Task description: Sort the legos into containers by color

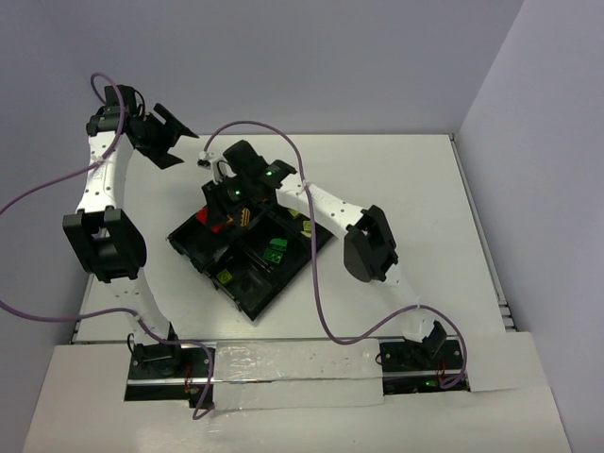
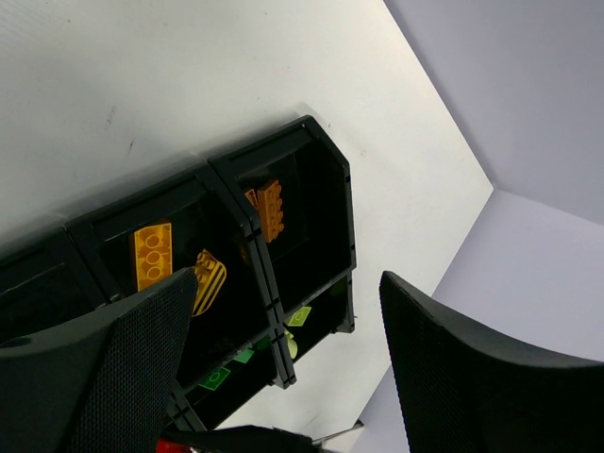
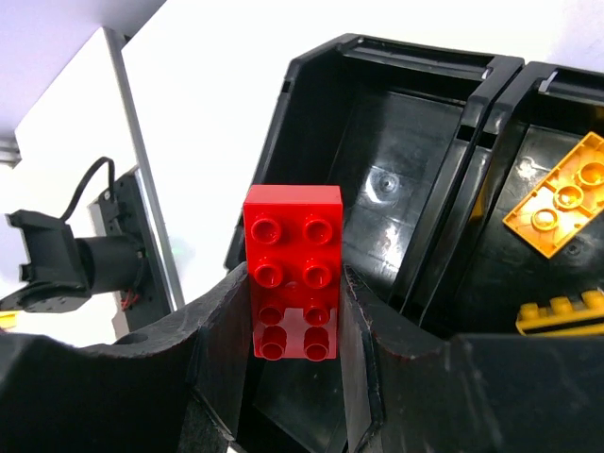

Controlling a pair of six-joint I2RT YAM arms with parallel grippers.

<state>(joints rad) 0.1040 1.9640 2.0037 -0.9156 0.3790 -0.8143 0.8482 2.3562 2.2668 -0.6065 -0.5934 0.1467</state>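
Observation:
The black tray [image 1: 283, 283] of square compartments lies mid-table. My right gripper [image 3: 294, 283] is shut on a red brick [image 3: 293, 226] and holds it upright over a bare compartment [image 3: 396, 189] at the tray's back left; the brick also shows in the top view [image 1: 220, 225]. An orange brick [image 3: 557, 208] and a striped yellow one [image 3: 566, 316] lie in the neighbouring compartment. My left gripper [image 2: 283, 311] is open and empty, raised beyond the tray's far left [image 1: 165, 137]. Its view shows orange bricks [image 2: 269, 209] [image 2: 153, 255], green pieces [image 2: 214, 378] and a pale yellow-green one [image 2: 298, 316] in compartments.
Purple cables loop from both arms across the table; one [image 1: 316, 283] runs beside the tray's right side. Grey walls close the back and right. A small white part of my right arm shows behind the tray.

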